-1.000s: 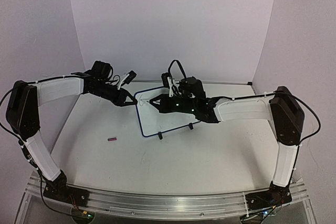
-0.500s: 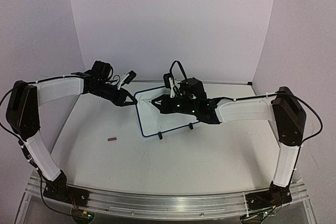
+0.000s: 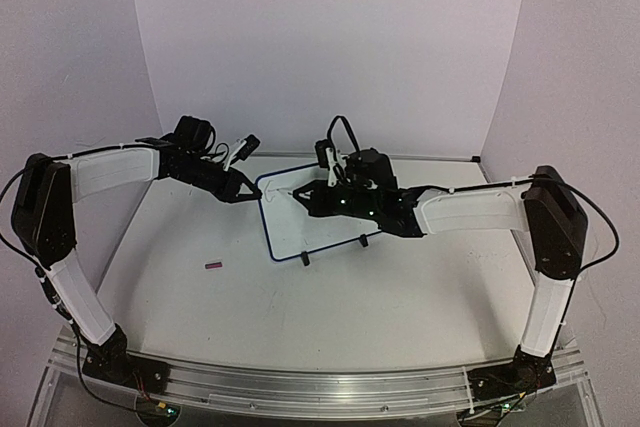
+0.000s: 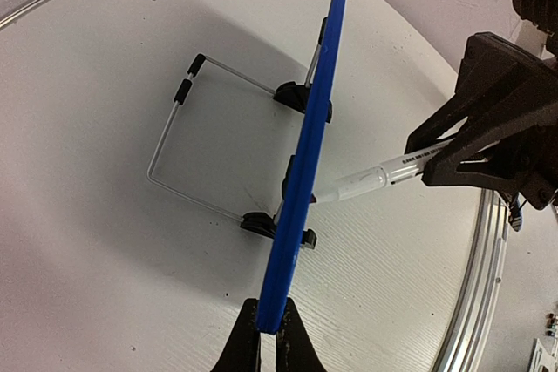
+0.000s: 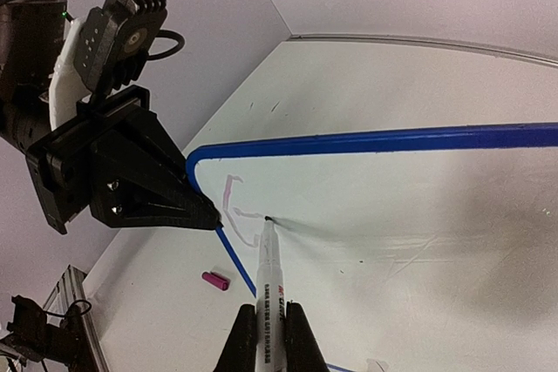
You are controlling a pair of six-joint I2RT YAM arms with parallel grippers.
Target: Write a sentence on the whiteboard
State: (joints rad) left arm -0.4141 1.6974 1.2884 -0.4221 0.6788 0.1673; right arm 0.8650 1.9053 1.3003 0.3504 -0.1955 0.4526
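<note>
Whiteboard (image 3: 300, 235) stands tilted on its wire stand (image 4: 171, 128), directly between the two claws. The left claw (image 4: 268, 327) is shut tight on the blue frame at the board's edge. The right claw (image 5: 266, 330) is closed around a white marker (image 5: 268, 278), which sticks out ahead of its fingers. The marker tip meets the board just beside a few faint pink strokes (image 5: 232, 205), close to the left claw. A small pink cap (image 5: 215, 280) lies on the table (image 3: 350, 312), apart from both claws.

Your right gripper (image 5: 268, 313) pinches a white marker (image 5: 266, 259), tip on the whiteboard (image 5: 410, 206) beside faint pink strokes (image 5: 230, 201); your left gripper (image 5: 212, 218) meets its left edge.
</note>
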